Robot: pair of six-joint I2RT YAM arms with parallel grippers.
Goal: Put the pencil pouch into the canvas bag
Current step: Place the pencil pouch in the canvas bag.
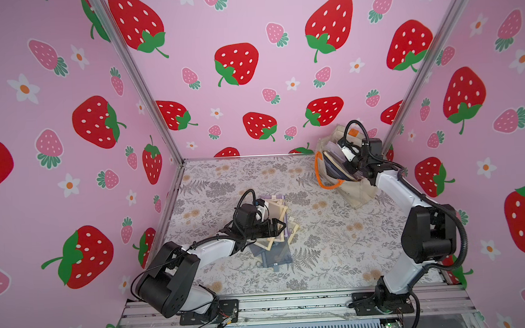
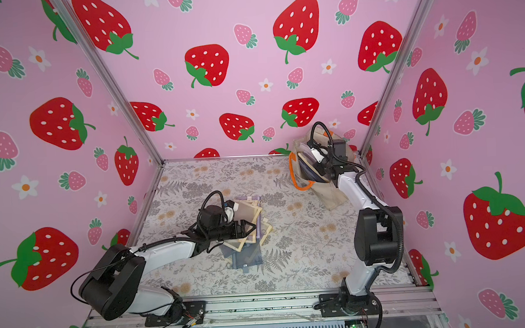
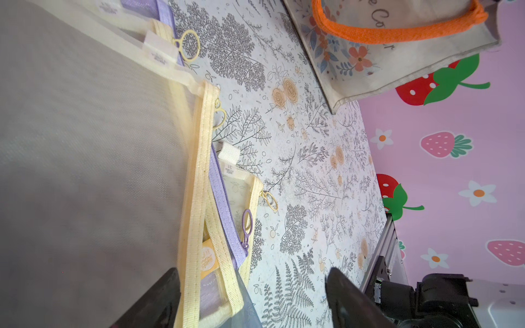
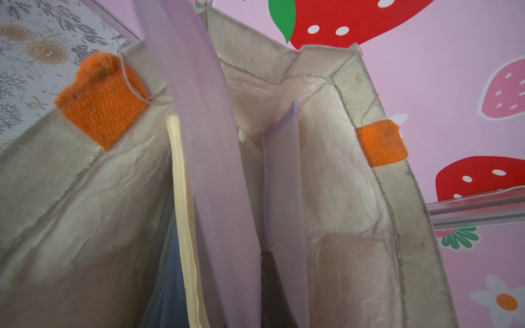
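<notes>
- Two black and white robot arms are standing on the metal rail (image 1: 291,303) at the near edge of the floral-printed surface (image 1: 334,243).
- In the middle of this surface a loose pile of flat mesh pencil pouches (image 1: 274,255) with cream, lilac and grey-blue edges is lying, each one overlapping another.
- The left tool (image 1: 280,227) is hovering just over the pile with its jaws spread apart, released and grasping nothing. In the left wrist view one finger (image 3: 153,306) is standing over the big cream-edged pouch (image 3: 85,142) and the other is standing over bare surface.
- Farther away, in the far right corner, the cream-beige canvas bag with orange strap handles (image 1: 360,194) is standing with its mouth open, well apart from the pile.
- Some flat pouches (image 4: 210,170) are standing on edge inside the bag.
- The right tool (image 1: 349,169) is reaching into the mouth of the bag and it is clenched; it is pinching a lilac pouch.
- Behind everything, the pink wall with printed strawberries (image 1: 251,64) is closing the scene.
</notes>
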